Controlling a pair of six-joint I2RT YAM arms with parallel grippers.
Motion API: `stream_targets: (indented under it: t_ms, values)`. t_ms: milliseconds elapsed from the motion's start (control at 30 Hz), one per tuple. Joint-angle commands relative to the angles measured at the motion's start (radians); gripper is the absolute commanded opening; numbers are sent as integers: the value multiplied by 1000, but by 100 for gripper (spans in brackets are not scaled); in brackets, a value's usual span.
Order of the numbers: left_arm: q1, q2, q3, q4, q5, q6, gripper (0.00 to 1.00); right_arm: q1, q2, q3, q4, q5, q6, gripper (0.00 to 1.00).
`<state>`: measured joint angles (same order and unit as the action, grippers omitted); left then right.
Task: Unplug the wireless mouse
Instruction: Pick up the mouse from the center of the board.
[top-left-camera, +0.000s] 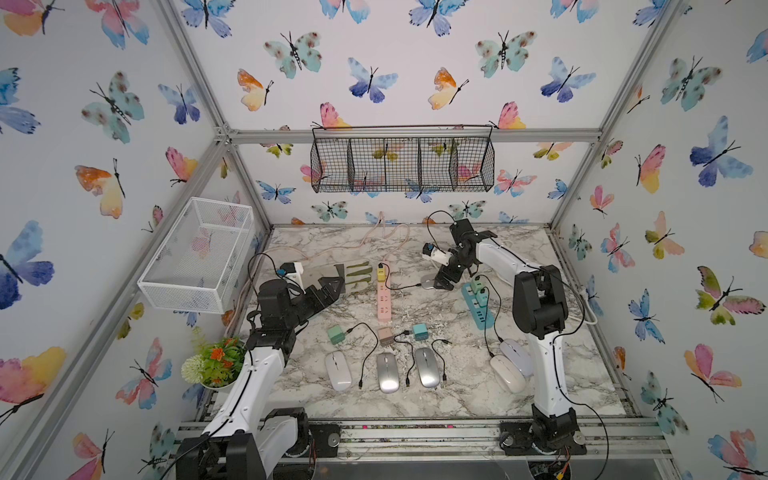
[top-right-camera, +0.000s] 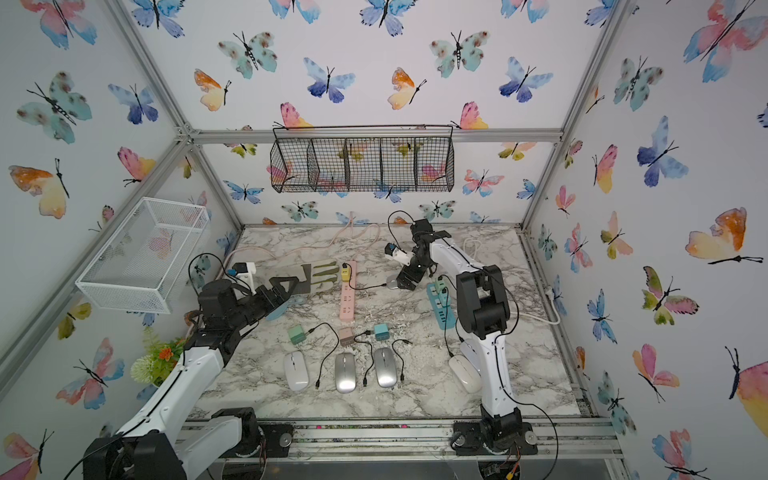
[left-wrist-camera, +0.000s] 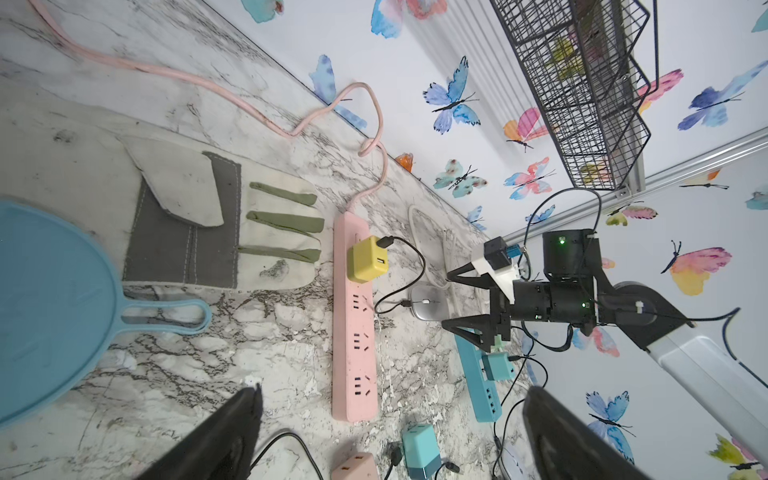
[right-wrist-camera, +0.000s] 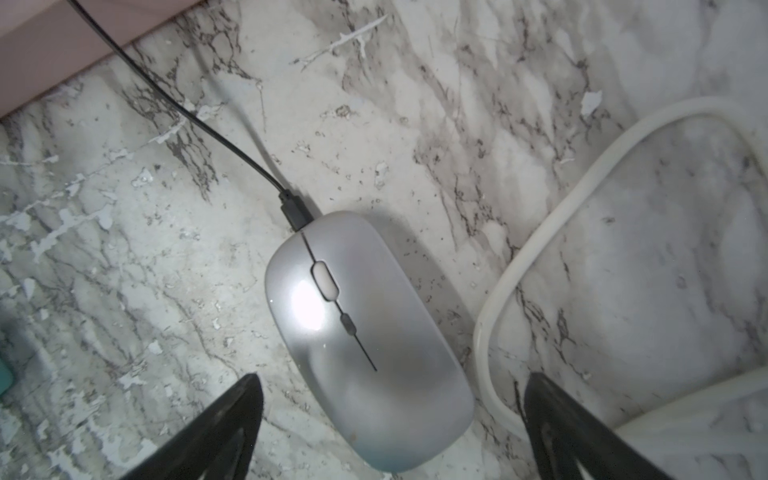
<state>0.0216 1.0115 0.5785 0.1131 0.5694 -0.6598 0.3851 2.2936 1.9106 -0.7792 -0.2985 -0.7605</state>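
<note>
Left gripper (left-wrist-camera: 392, 388) hangs wide open, empty. Farther back, right gripper (right-wrist-camera: 392, 376), also spread and empty, hovers over the silver mouse (right-wrist-camera: 365, 340) by the pink power strip (left-wrist-camera: 354, 316), black plug (right-wrist-camera: 295, 212) seated. This looks like the approach; next, I'd guess, pin the mouse.

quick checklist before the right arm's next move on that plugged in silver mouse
1. Right gripper open: ok, jaws stand wide.
2. Silver mouse lined up: ok, its rear end lies between the jaws.
3. Black cable plug visible: ok, seated in the mouse's front, running to the yellow charger.
4. Closing path clear: not ok, a white cable lies between the mouse and one finger and might get caught.
5. Gripper height over the mouse: cannot tell.
6. Left gripper free to pull the plug: ok, open and empty.
</note>
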Motion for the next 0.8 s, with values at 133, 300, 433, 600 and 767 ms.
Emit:
stream_targets:
  t_ms: [133, 300, 433, 600, 767]
  values:
    - [11, -15, -10, 18, 66, -16, 98, 1, 24, -10, -32, -38, -63, 99]
    - [11, -11, -9, 19, 73, -13, 98, 1, 23, -24, -34, -93, -61, 100]
    - [11, -4, -14, 25, 84, -14, 98, 1, 32, -27, -42, -93, -60, 96]
    - [11, -1, -23, 33, 90, -17, 98, 1, 30, -33, -43, -96, -59, 90]
    - [11, 4, -29, 39, 96, -17, 98, 1, 30, -38, -55, -104, -54, 83]
